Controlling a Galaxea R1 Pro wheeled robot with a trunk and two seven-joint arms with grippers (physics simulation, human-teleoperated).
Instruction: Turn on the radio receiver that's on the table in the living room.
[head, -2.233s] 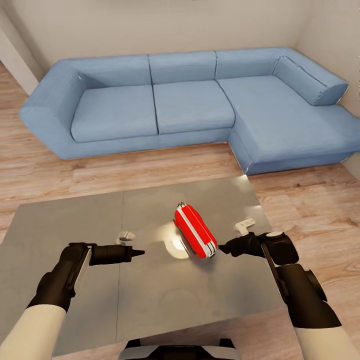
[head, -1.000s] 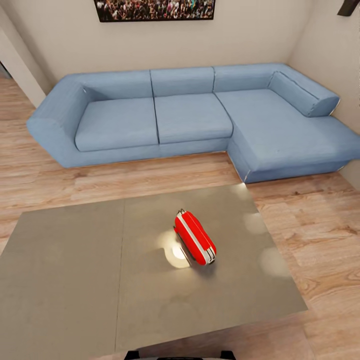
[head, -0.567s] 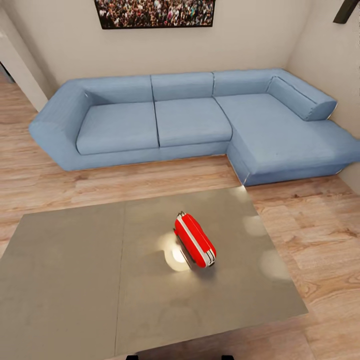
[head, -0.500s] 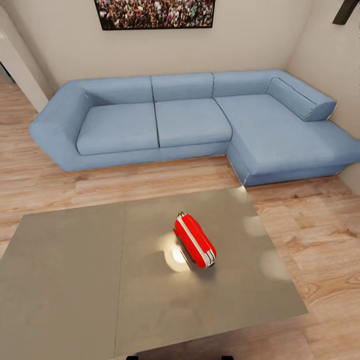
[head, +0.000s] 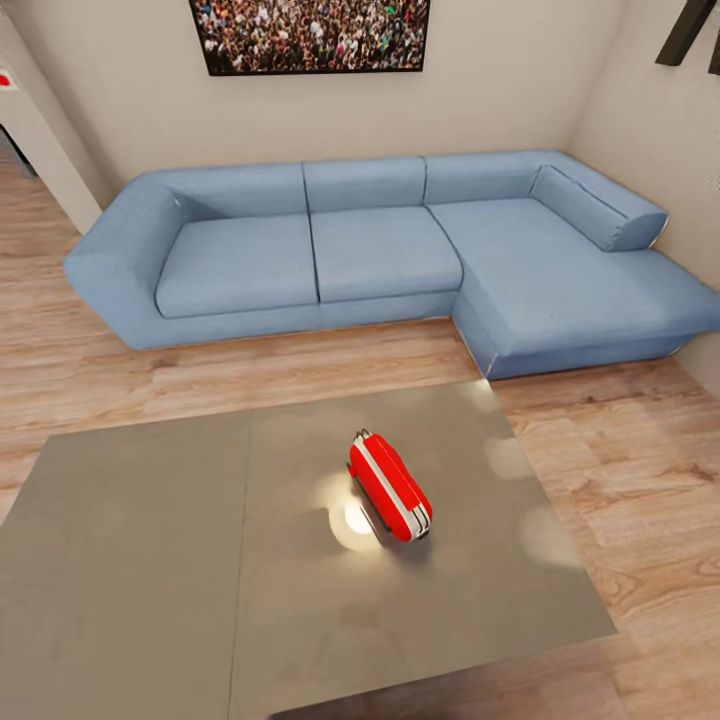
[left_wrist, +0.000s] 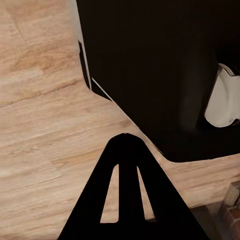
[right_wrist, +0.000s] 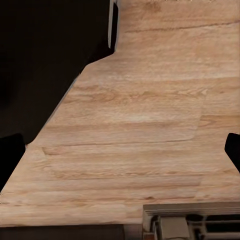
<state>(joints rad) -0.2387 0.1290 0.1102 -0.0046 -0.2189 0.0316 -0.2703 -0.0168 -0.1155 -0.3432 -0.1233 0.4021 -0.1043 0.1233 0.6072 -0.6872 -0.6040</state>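
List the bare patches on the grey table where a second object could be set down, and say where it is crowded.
The table is bare left of its centre seam and along the near edge. Only the middle-right is taken, by the radio receiver; a free strip lies between it and the right edge.

Radio: one, red. Table: one, grey. Sofa: one, blue, L-shaped, with three back cushions and one bolster. Picture: one, on the wall. Black wall pieces: two bars at the upper right corner. Grippers: left gripper, one; right gripper, one.

head high over table, wrists floorward
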